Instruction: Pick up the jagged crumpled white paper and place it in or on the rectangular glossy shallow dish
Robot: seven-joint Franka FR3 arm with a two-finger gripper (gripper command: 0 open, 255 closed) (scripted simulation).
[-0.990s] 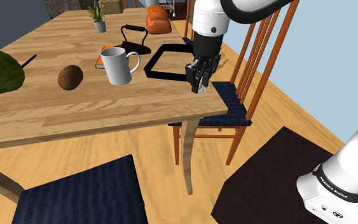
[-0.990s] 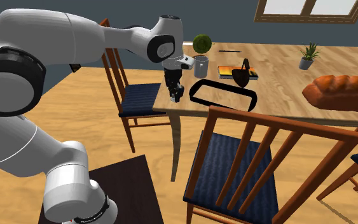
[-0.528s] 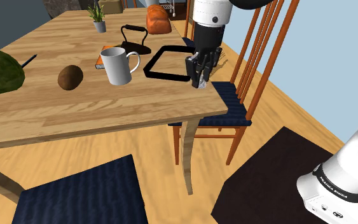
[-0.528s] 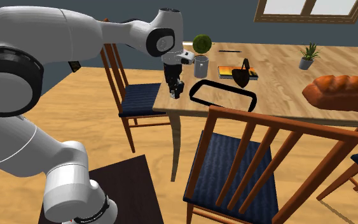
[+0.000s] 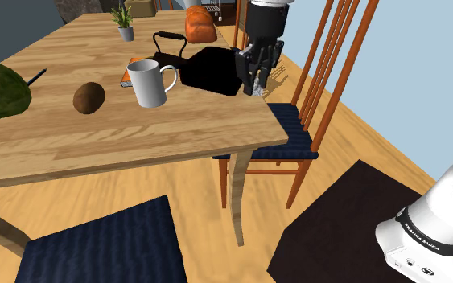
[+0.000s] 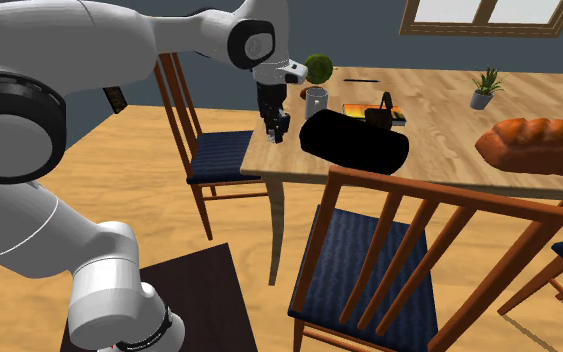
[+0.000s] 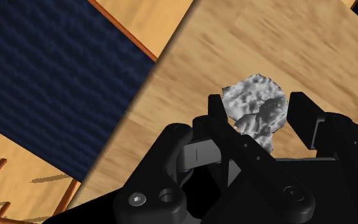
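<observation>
In the wrist view our claw (image 7: 260, 119) is clamped from both sides on the crumpled white paper (image 7: 254, 105), which is held off the desk (image 7: 285, 44). The wood below runs to a straight edge close by, and past that edge a blue chair seat (image 7: 50, 76) lies lower down. The claw's own black body hides the lower part of the paper.

In the shoulder view we find the claw raised over the desk's edge that faces the blue chair seat, just beside the black rectangular dish (image 5: 211, 71). We cannot tell whether the two touch. The dish is drawn as a solid black block, so its rim and hollow are hard to make out. It also covers the lower part of a black handled thing (image 5: 168, 50). A white mug (image 5: 148, 84) stands near the dish's other side, and bare wood lies open from the mug to the desk's near edge. The arm (image 5: 266, 16) is cut off by the picture's top.

In the second exterior view the claw hangs near the desk's corner, at the dish's end. A chair back (image 6: 439, 215) in front hides part of the desk's near edge. Here the paper is too small for us to make out.
</observation>
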